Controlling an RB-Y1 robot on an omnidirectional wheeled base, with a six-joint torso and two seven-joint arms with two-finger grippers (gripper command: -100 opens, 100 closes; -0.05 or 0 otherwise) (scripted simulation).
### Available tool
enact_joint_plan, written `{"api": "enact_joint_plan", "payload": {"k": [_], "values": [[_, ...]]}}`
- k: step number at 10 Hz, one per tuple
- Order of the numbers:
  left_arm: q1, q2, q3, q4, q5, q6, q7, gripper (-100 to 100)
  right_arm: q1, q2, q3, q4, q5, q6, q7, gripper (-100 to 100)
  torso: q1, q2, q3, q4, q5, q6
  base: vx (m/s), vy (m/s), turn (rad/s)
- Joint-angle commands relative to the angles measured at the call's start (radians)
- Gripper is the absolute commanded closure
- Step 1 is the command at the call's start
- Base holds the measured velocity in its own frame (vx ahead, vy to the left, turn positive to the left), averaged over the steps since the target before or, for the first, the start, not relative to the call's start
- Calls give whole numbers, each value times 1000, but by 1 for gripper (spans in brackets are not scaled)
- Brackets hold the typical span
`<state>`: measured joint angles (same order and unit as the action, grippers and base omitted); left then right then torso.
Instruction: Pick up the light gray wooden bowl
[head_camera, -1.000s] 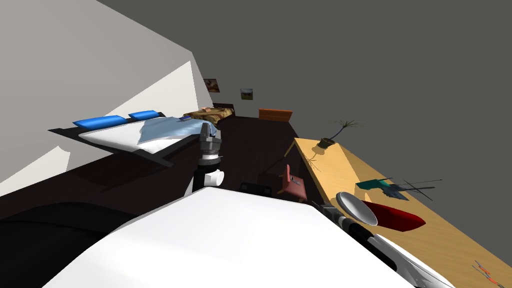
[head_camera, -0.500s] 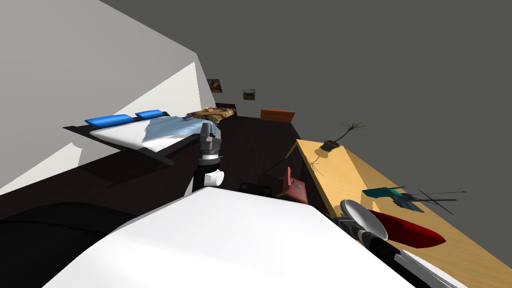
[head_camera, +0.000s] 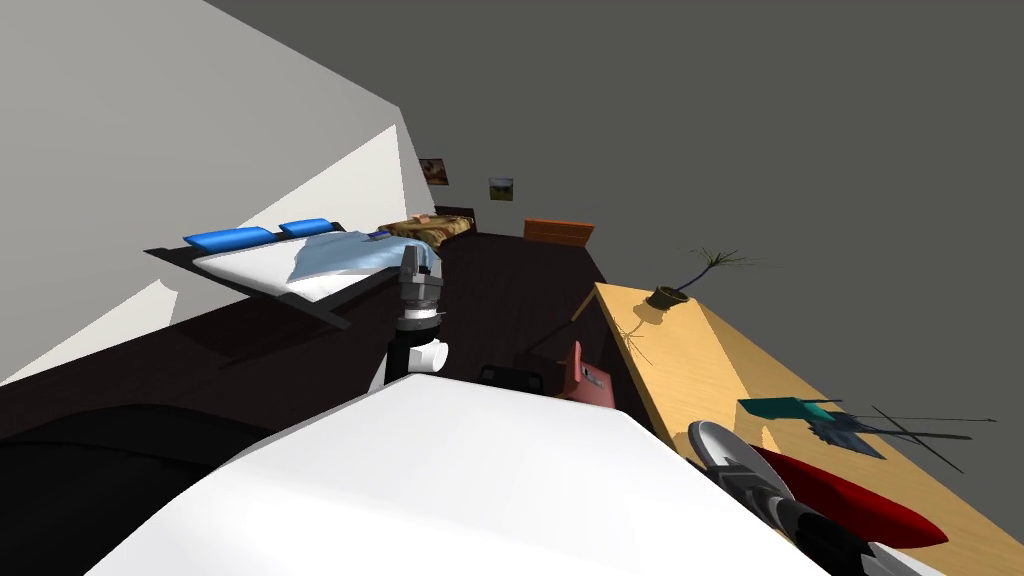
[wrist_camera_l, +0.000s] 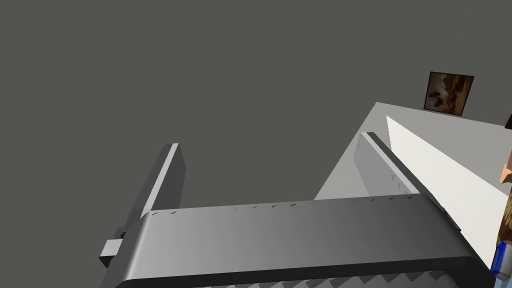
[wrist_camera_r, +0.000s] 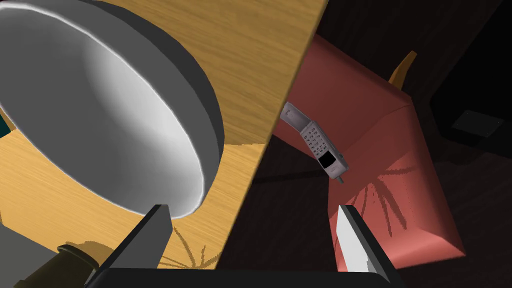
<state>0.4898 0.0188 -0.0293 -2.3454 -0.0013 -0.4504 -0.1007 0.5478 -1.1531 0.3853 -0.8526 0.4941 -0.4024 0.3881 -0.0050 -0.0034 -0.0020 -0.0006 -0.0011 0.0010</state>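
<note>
the light grey round bowl (wrist_camera_r: 100, 110) is lying just beside one fingertip of my released right claw (wrist_camera_r: 252, 210); since a second ago my whole body is turning.

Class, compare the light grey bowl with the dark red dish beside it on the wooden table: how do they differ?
Colour: the bowl is light grey, the dish dark red. Shape: the bowl is round, the dish long and pointed. Pose: the bowl stands upright, the dish lies flat. Both are side by side at the near end of the wooden table.
</note>
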Motion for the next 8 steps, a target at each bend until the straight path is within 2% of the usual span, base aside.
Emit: {"api": "enact_joint_plan", "payload": {"k": [1,3,4,6,7,8], "values": [[0,0,0,0,0,0,0,0,-15,7,4,34,5,-13,9,-100,0,0,0,0,0,0,23,-35,-7],[0,0,0,0,0,0,0,0,-9,-4,20,63,13,-16,11,-100,3,3,2,1,1,0,38,-45,19],[0,0,0,0,0,0,0,0,-4,1,36,77,19,-21,11,-100,2,2,1,0,0,0,55,-122,18],[0,0,0,0,0,0,0,0,-10,2,37,75,19,-16,6,-100,-2,2,1,0,-1,0,35,-65,11],[0,0,0,0,0,0,0,0,-11,3,37,80,20,-20,9,0,2,3,2,1,0,0,4,-8,2],[0,0,0,0,0,0,0,0,-23,34,41,92,25,-1,17,-100,4,4,2,1,1,0,3,-42,72]]}}
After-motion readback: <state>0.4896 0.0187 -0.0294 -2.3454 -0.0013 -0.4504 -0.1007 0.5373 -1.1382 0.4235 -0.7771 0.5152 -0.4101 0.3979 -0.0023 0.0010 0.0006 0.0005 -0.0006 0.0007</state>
